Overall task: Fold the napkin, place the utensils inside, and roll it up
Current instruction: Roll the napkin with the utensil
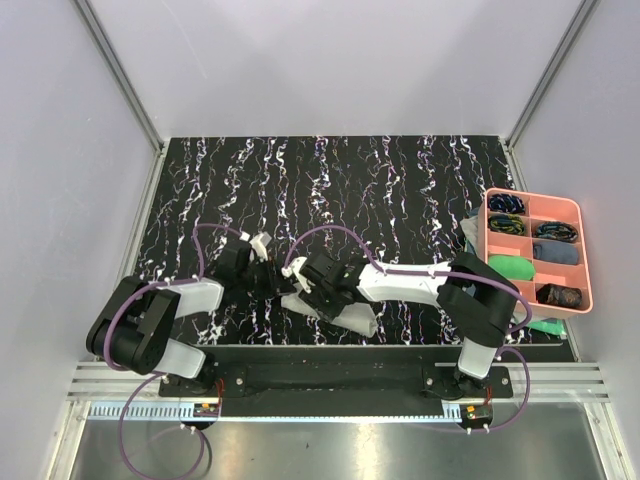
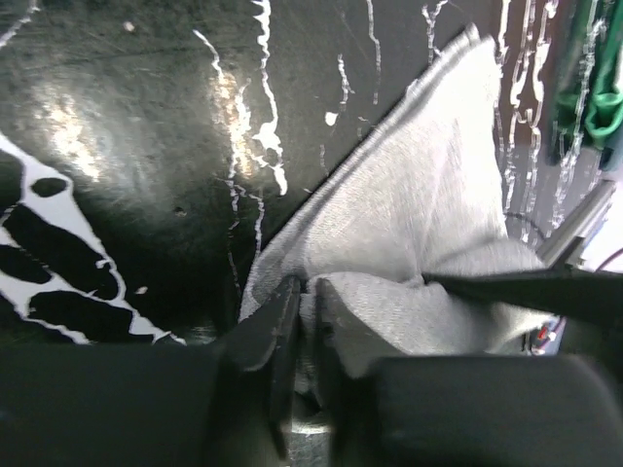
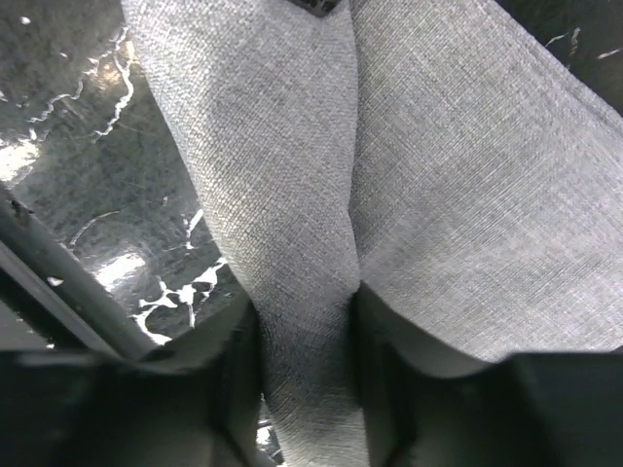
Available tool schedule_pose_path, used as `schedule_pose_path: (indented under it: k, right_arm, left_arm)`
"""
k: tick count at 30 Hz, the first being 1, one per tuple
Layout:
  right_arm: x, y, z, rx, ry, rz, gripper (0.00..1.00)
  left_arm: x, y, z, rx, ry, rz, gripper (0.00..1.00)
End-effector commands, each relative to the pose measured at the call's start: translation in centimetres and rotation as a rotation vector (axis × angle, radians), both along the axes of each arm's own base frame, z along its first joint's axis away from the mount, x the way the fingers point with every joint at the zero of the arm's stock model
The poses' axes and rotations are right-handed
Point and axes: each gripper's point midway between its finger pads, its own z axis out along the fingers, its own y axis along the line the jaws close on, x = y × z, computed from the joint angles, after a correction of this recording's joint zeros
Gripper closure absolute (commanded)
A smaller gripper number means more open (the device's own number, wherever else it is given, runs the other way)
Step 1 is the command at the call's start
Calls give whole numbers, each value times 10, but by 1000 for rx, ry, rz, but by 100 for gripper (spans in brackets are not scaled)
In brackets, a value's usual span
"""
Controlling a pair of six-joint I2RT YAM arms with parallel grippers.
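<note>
The napkin (image 1: 356,318) is a light grey cloth bunched on the marbled table near the front edge, between the two arms. In the left wrist view the napkin (image 2: 419,204) spreads away to the right, and my left gripper (image 2: 304,290) pinches a thin fold of it between nearly touching jaws. My right gripper (image 3: 307,316) clasps a thick rolled fold of the napkin (image 3: 282,175), which fills the gap between its jaws. In the top view both grippers, the left (image 1: 272,276) and the right (image 1: 303,288), meet over the cloth. The utensils are hidden.
A pink compartment tray (image 1: 586,262) holding rolled cloths and dark items stands at the right edge. A green cloth (image 1: 548,326) lies just below it. Green fabric (image 2: 594,92) shows at the upper right of the left wrist view. The table's front rail runs just below the napkin.
</note>
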Motion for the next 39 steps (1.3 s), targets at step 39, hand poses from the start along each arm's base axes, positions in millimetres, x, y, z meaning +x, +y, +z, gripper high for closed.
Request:
schedule_pose_path:
  k: [39]
  right_arm:
    - [-16, -4, -32, 327, 693, -119, 74]
  left_arm:
    - [13, 7, 20, -75, -184, 17, 64]
